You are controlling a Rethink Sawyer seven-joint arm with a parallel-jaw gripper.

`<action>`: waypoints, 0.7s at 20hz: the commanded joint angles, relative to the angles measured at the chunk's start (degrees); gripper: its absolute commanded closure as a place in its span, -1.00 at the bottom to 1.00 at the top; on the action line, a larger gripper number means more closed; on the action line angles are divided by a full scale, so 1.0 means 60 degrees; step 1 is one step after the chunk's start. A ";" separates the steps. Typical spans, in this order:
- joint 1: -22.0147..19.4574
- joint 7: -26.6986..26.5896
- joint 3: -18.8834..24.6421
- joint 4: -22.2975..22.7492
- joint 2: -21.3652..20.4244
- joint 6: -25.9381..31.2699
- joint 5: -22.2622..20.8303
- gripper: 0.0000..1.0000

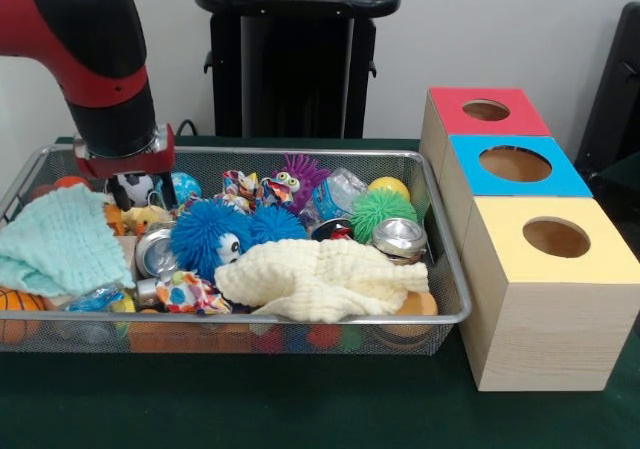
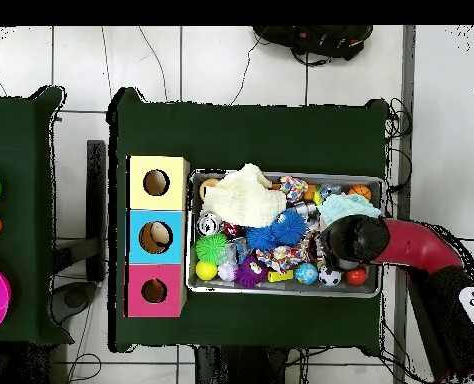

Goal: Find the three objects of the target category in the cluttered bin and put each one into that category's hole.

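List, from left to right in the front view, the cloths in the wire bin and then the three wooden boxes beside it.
Mint-green knitted cloth → cream knitted cloth → red-topped wooden box → blue-topped wooden box → yellow-topped wooden box.

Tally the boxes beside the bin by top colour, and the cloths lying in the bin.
Red-topped box: 1
Blue-topped box: 1
Yellow-topped box: 1
Cream cloth: 1
Mint cloth: 1
Total: 5
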 commanded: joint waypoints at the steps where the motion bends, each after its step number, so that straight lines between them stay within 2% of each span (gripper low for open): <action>1: 0.0115 -0.1615 0.0738 -0.0526 -0.0176 -0.0872 -0.0672 -1.00; 14: -0.0050 -0.1586 0.0789 -0.0122 -0.0298 -0.1332 -0.0753 -1.00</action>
